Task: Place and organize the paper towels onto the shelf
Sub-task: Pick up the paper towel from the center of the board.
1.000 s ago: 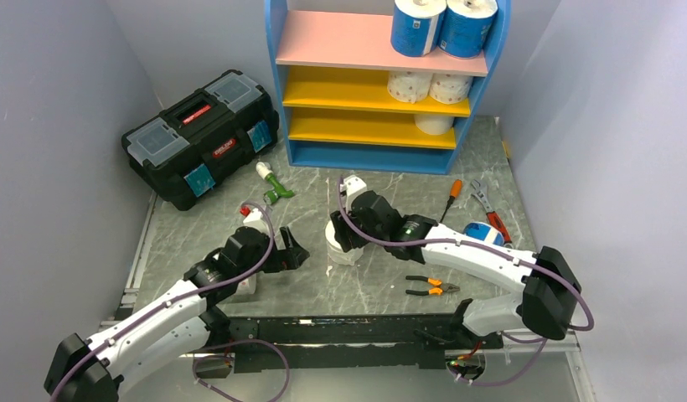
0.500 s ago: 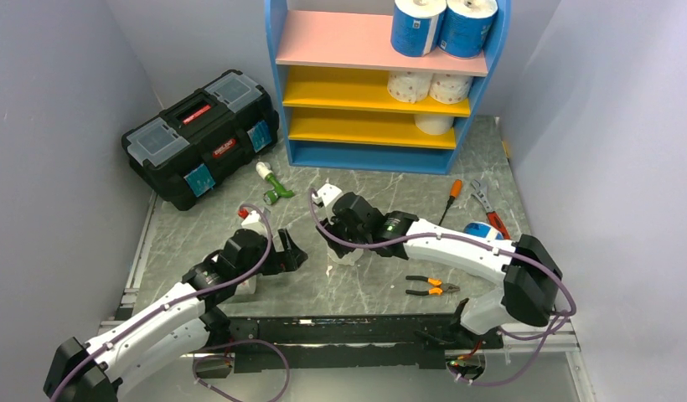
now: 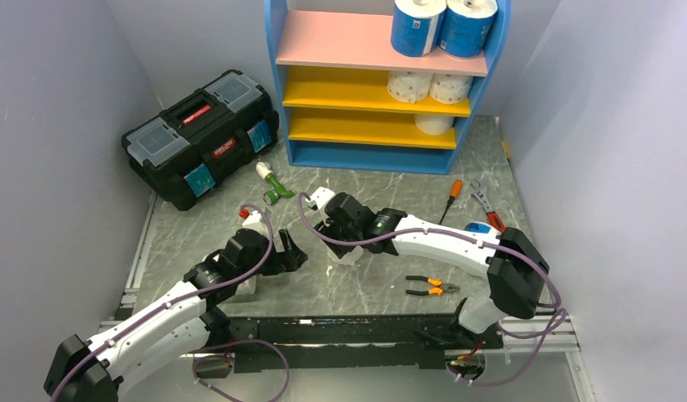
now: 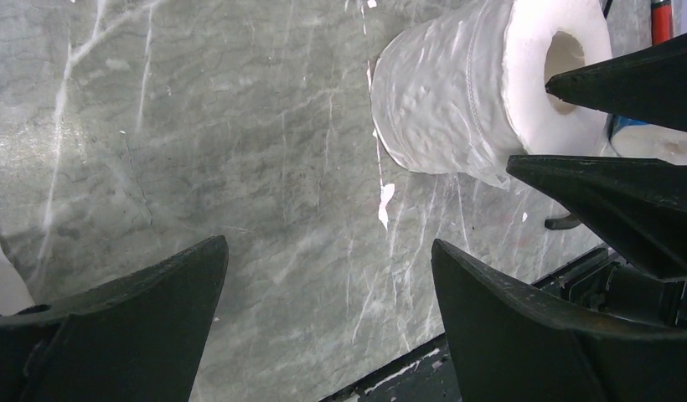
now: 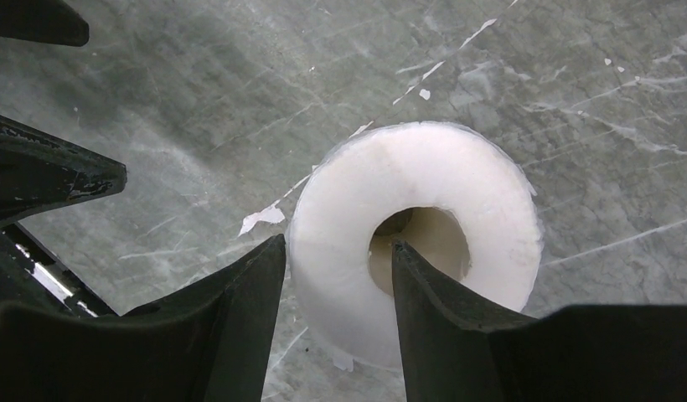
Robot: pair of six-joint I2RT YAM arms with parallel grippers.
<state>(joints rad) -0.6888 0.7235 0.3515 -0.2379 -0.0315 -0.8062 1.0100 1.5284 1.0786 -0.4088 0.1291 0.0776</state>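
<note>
**At the table's (image 3: pixel 382 180) centre, the right gripper (image 5: pixel 338 244) was closing on a roll's wall**

At centre, the white roll stood on end, resting on the table and not yet lifted. The right jaws were closing on its wall, one finger down the core and the other outside. At 9 o'clock of it, the left gripper (image 4: pixel 328 251) hung released and empty.

By my reading the step in hand was the grasp. The next move called for a straight lift, then a carry toward 12 o'clock, and the soft wall might buckle if tilted.

The shelf (image 3: pixel 277 84) at 12 o'clock held five rolls, all toward the 3 o'clock ends:
- Two blue rolls (image 3: pixel 418 25) stood on the pink board (image 3: pixel 340 42).
- Two dotted rolls (image 3: pixel 409 85) sat on the upper yellow board (image 3: pixel 332 88).
- One plain roll (image 3: pixel 434 123) sat on the lower yellow board (image 3: pixel 357 126).

Each board lay bare toward 9 o'clock. The toolbox (image 3: pixel 202 134) at 10 o'clock was shut, its contents hidden.
</note>
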